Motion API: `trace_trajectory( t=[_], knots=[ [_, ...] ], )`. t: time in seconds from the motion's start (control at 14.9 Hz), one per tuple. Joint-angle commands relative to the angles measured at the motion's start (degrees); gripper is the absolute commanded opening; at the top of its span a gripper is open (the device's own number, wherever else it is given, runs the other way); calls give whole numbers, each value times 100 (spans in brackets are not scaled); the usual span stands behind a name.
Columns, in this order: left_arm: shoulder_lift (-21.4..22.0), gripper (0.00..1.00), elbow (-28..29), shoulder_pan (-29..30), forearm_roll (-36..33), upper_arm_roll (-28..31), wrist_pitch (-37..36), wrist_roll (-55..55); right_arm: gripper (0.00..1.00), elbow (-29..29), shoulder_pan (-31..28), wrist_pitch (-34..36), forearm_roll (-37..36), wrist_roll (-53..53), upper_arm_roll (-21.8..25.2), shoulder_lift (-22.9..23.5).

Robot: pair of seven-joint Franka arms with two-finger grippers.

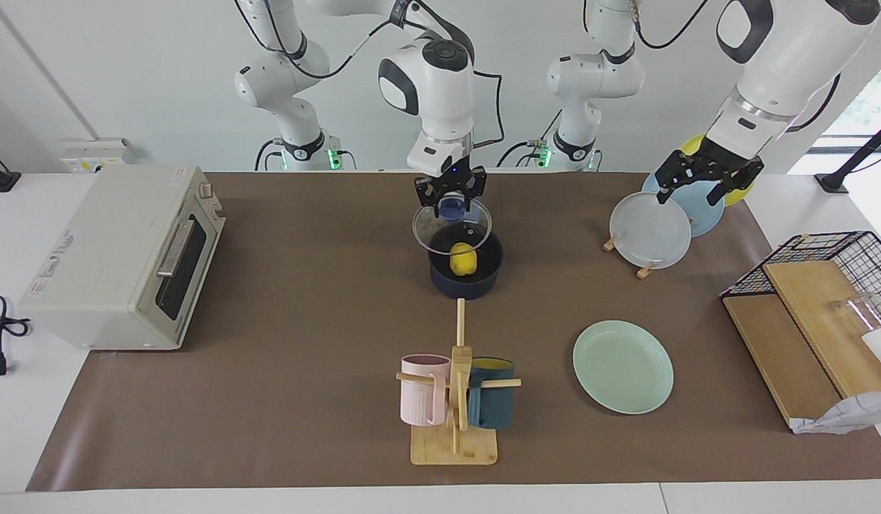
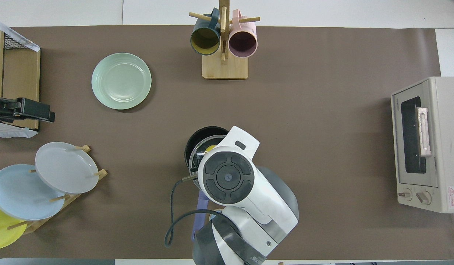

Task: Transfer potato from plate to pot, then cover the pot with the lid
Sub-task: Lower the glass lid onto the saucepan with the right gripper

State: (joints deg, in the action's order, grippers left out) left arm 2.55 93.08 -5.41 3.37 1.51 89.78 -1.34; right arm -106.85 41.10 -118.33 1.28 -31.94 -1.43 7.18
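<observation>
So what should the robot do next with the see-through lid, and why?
Probably lower it straight down. The right gripper holds the lid by its knob, tilted above the pot, and the potato already sits inside.
</observation>
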Motion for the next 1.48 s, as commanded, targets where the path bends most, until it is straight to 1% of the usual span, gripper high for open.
trace_trajectory(
  t=[0.0,0.13,0.27,0.34,0.4,0.54,0.67,1.01,1.14,1.41],
  knots=[
    [123,100,122,75,-91,-37,-83,-130,0,-90,-32,-286,13,3,28,-16],
    [36,100,-44,75,-161,-28,-31,-156,0,-12,-32,-392,-5,30,28,212],
    [0,100,-272,32,-582,-45,-39,-174,0,146,64,-393,-5,30,28,379],
    [0,100,-299,5,-609,-37,-109,-156,0,225,56,-393,-14,30,28,545],
    [0,100,-369,-4,-575,-36,-162,-113,0,331,74,-340,-14,30,28,608],
    [9,100,-387,-4,-566,-36,-224,-86,0,384,100,-296,-101,30,28,670],
    [26,100,-326,-13,-566,-45,-154,203,0,384,135,-287,-181,30,28,679],
    [44,100,-264,-4,-566,-36,-162,2,0,498,126,-375,-356,30,28,802],
    [79,100,-124,-4,-557,-37,-145,-85,0,507,118,-393,-479,30,28,811],
    [88,100,-124,5,-548,-80,-154,-77,0,499,118,-515,-594,30,28,820]
  ],
)
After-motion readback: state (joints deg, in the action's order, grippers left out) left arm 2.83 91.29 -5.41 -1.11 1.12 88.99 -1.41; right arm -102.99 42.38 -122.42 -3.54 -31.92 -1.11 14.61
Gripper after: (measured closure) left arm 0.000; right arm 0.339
